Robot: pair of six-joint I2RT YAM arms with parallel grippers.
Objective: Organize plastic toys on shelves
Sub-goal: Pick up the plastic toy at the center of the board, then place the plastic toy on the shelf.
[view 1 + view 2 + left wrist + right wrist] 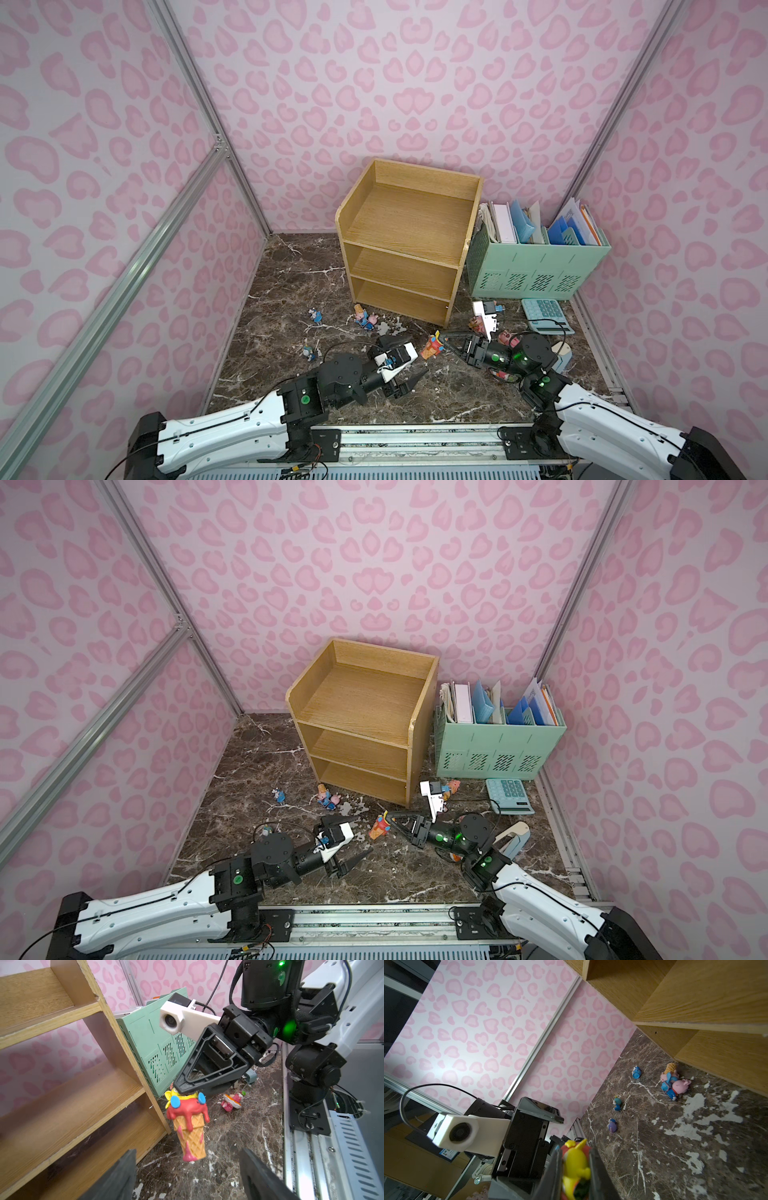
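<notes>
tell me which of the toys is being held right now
The orange ice-cream cone toy with red dripping topping, pinched by its yellow top between the fingers of the right gripper. The other figurines in view lie loose on the marble table.

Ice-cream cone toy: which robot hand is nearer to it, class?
Right. The right hand is shut on the ice-cream cone toy at its yellow top; the left hand stands open at its lower end, not gripping.

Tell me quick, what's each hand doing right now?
Left hand: open, empty.
Right hand: closed, holding the ice-cream cone toy by its top.
</notes>
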